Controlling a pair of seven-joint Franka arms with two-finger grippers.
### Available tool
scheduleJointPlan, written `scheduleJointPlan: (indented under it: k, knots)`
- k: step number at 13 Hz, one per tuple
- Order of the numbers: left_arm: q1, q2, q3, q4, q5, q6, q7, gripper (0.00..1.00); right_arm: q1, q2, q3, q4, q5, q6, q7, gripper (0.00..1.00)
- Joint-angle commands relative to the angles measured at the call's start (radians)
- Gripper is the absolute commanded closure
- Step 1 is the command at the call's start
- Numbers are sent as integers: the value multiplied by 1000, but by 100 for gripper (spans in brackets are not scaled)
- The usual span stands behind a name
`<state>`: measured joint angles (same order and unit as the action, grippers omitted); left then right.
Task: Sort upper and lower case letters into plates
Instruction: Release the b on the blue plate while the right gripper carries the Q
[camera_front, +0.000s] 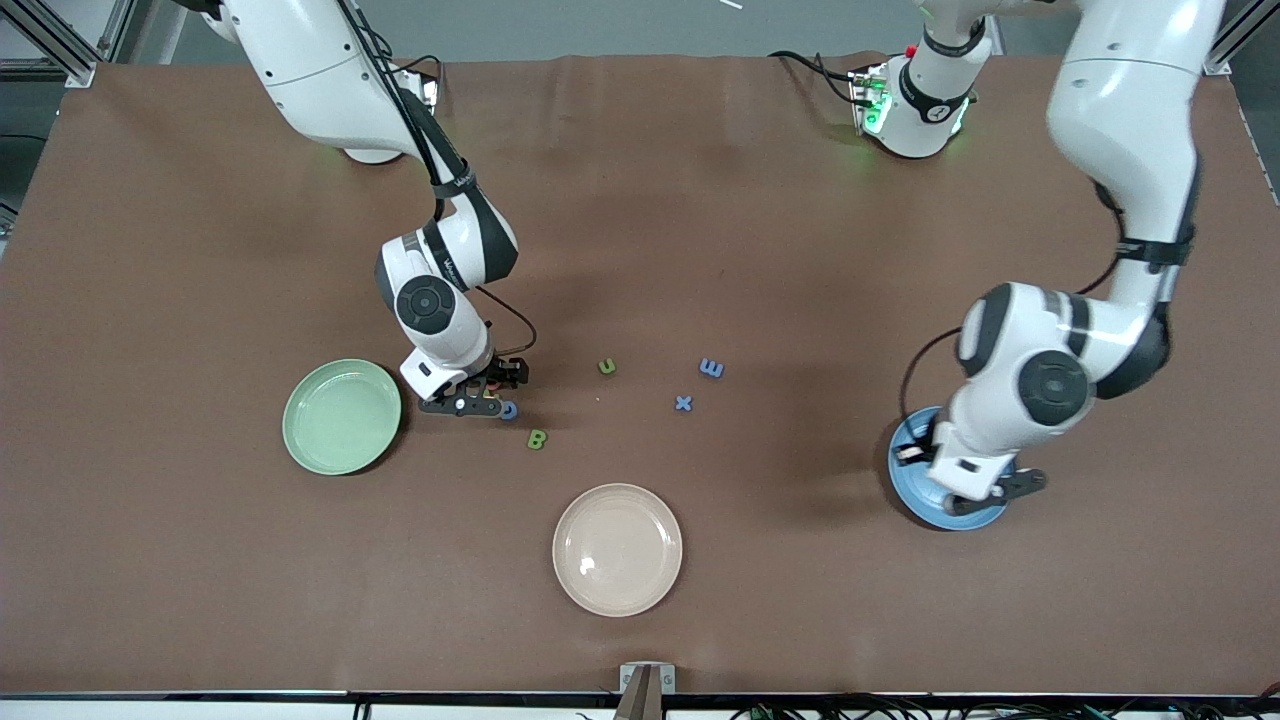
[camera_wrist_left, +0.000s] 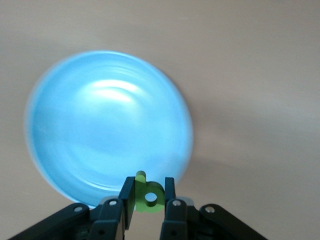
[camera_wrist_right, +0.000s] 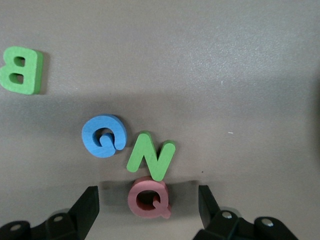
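Note:
My left gripper (camera_wrist_left: 149, 186) is shut on a small green lower-case letter (camera_wrist_left: 149, 198) and hangs over the rim of the blue plate (camera_wrist_left: 107, 125). In the front view that gripper (camera_front: 985, 493) covers part of the blue plate (camera_front: 912, 500). My right gripper (camera_wrist_right: 148, 196) is low at the table and open. A red Q (camera_wrist_right: 149, 198) lies between its fingers, untouched by either. A green N (camera_wrist_right: 150, 156) touches the Q, and a blue G (camera_wrist_right: 103, 136) and a green B (camera_wrist_right: 21, 70) lie close by. The pale green plate (camera_front: 342, 415) sits beside the right gripper (camera_front: 478, 402), toward the right arm's end.
A green u (camera_front: 606, 367), a blue E (camera_front: 711, 368) and a blue x (camera_front: 684, 403) lie mid-table between the two arms. A beige plate (camera_front: 617, 548) sits nearer the front camera than the letters. The green B (camera_front: 537, 438) lies between that plate and the right gripper.

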<state>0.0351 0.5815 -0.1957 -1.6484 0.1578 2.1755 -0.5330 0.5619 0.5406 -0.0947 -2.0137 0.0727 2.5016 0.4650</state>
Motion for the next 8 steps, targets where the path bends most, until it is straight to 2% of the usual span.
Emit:
scheduleJointPlan:
  k: [1, 4, 5, 6, 7, 8]
  knots:
    - [81, 18, -17, -51, 16, 36, 48, 100, 1, -4, 1, -13, -13, 0, 18, 25]
    - [97, 50, -11, -50, 16, 82, 48, 99, 7, 2, 3, -14, -11, 2, 20, 33]
    - [97, 70, -8, -45, 14, 107, 48, 92, 7, 2, 1, -14, -11, 0, 20, 41]
    - [101, 81, -8, -41, 16, 121, 48, 64, 7, 2, 1, -14, -13, 0, 17, 49]
    - [98, 83, -10, -28, 16, 121, 45, 11, 7, 2, 3, -14, -13, 0, 15, 65]
    - [98, 72, -11, -30, 17, 115, 45, 0, 1, 2, 1, -14, -11, -1, 15, 82]
